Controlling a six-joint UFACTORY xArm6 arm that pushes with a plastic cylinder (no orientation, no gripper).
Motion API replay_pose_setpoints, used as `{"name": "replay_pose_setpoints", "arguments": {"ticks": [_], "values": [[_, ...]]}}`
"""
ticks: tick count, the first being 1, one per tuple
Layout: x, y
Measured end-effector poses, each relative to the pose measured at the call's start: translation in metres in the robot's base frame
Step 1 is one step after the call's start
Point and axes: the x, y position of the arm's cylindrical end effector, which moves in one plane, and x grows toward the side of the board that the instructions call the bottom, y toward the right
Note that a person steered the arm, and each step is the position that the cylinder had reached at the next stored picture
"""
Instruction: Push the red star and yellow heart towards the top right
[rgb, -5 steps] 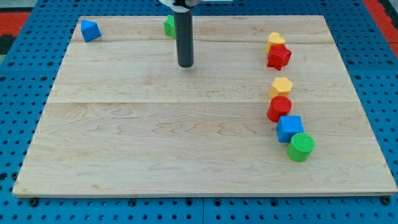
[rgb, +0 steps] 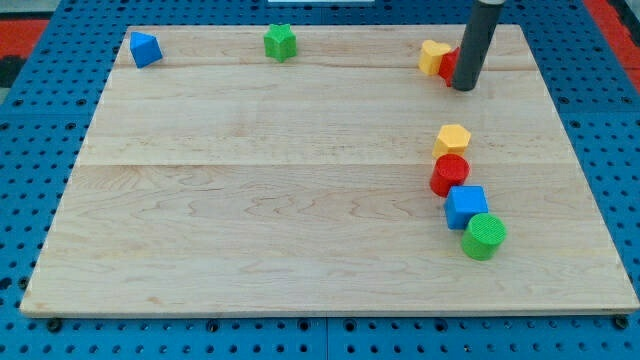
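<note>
The yellow heart (rgb: 433, 57) lies near the board's top right. The red star (rgb: 450, 65) is right beside it, mostly hidden behind my rod. My tip (rgb: 463, 88) rests on the board just below and right of the red star, touching or nearly touching it.
A yellow hexagon block (rgb: 452, 139), a red cylinder (rgb: 449, 174), a blue cube (rgb: 466, 206) and a green cylinder (rgb: 484, 236) form a line down the right side. A green star (rgb: 280, 41) sits at top middle, a blue block (rgb: 145, 48) at top left. The wooden board (rgb: 250, 220) ends close above the heart.
My rod has swept from the top middle to the top right. The red star and yellow heart have shifted upward, closer to the top edge. The green star is now uncovered.
</note>
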Motion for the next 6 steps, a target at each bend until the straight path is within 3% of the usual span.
{"name": "replay_pose_setpoints", "arguments": {"ticks": [2, 6], "values": [[-0.073, 0.020], [-0.105, 0.038]]}}
